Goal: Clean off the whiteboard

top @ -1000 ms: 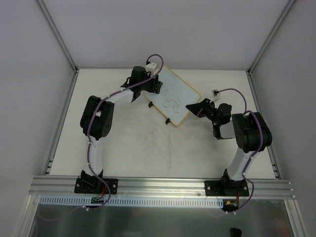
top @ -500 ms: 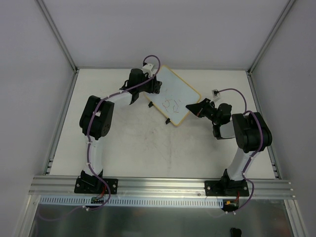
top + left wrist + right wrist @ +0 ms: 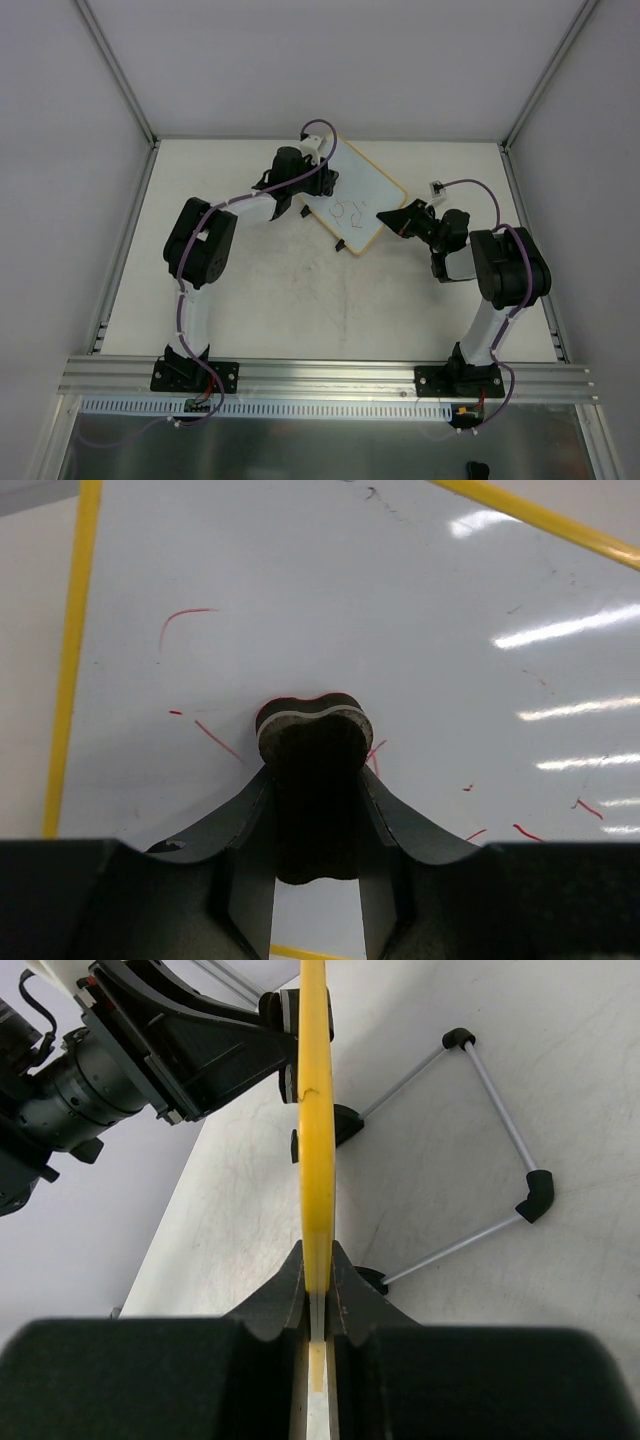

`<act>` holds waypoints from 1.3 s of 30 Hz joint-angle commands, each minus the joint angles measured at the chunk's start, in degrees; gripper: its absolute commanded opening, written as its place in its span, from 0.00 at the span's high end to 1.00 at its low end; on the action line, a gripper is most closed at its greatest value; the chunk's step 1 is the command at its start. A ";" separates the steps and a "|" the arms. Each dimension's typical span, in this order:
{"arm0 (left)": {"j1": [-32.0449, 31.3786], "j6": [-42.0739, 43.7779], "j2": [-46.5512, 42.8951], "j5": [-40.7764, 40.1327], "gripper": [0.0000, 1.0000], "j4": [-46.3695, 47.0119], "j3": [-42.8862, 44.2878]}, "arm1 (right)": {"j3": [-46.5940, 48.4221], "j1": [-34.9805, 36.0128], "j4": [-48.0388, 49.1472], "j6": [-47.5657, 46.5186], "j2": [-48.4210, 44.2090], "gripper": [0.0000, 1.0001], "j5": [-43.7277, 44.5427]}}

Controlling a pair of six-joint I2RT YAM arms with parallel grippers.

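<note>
Wiping step, going by the overhead view. The whiteboard (image 3: pixel 368 195) sits skewed at the far middle of the desk (image 3: pixel 250 290). Left tool (image 3: pixel 322 180) is over its far-left part, right tool (image 3: pixel 386 218) at its near-right edge. Red scribble (image 3: pixel 348 212) shows mid-board, so I'd call the job partly done at best.

Left wrist: tool is clamped on a dark eraser pad (image 3: pixel 310 742), pad face against the white surface. Red strokes (image 3: pixel 215 738) lie left of the pad, with more at lower right. Advice: pad flat, even pressure, overlapping passes toward those remnants, stop short of the yellow frame (image 3: pixel 68 660).

Right wrist: tool is pinched tight on the yellow edge, bracing the board on its wire stand (image 3: pixel 500 1110). Can't tell how steep the tilt is. Grip needs to hold firm or the board may skate under the wiping load.
</note>
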 commanded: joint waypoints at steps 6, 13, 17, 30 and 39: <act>-8.74 -1.84 -1.11 4.79 1.00 -1.76 -0.72 | 1.88 1.46 12.54 -2.42 0.72 1.00 -2.15; -13.31 -3.33 -1.20 4.00 1.00 -0.63 -1.43 | 2.05 1.54 12.54 -2.59 0.55 1.00 -2.23; -16.03 -4.38 -0.85 3.39 1.00 1.31 -2.65 | 2.31 1.63 12.54 -2.51 0.81 1.00 -2.32; -18.15 -5.00 -0.84 0.31 1.00 5.97 -6.97 | 2.40 1.63 12.54 -2.59 0.72 1.00 -2.14; -9.11 -5.35 -1.55 3.65 1.00 1.75 -3.98 | 2.14 1.63 12.54 -2.68 0.64 1.00 -2.14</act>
